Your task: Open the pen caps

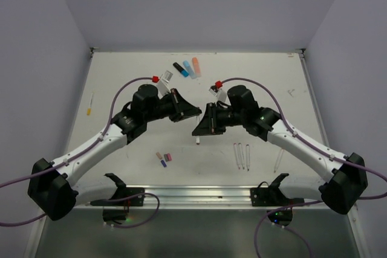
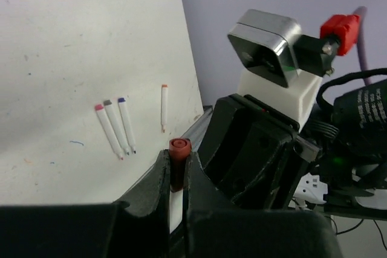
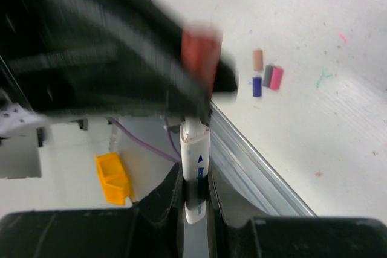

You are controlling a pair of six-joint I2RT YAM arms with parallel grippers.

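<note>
The dark red cap (image 2: pixel 179 148) is above the middle of the table (image 1: pixel 266 89), clenched between the left jaws with only its round end poking past their tips. Facing it, the right jaws grasp a thin white pen barrel (image 3: pixel 196 167) with blue print, its pale tip pointing towards the cap. The right wrist view is smeared there, so it is hard to say whether tip and cap touch. The blurred black bulk of the left jaws blocks much of that view. Just beyond, on the table towards the near edge, four loose caps lie close together: a peach cap (image 3: pixel 258 60), a grey cap (image 3: pixel 268 75), a purple cap (image 3: pixel 256 86) and a pink cap (image 3: pixel 276 78). On the right side three thin white pens (image 2: pixel 117 126) lie side by side, with a fourth pen (image 2: pixel 164 108) apart from them. At the far edge a black marker (image 1: pixel 179 67), a blue marker (image 1: pixel 188 69) and a salmon marker (image 1: pixel 196 65) lie in a row. A lone pen with a yellow end (image 1: pixel 91 102) lies well off to the left. The left arm (image 1: pixel 97 146) and right arm (image 1: pixel 302 143) reach inward from the near corners, their wrists bent so the jaws meet nose to nose.
</note>
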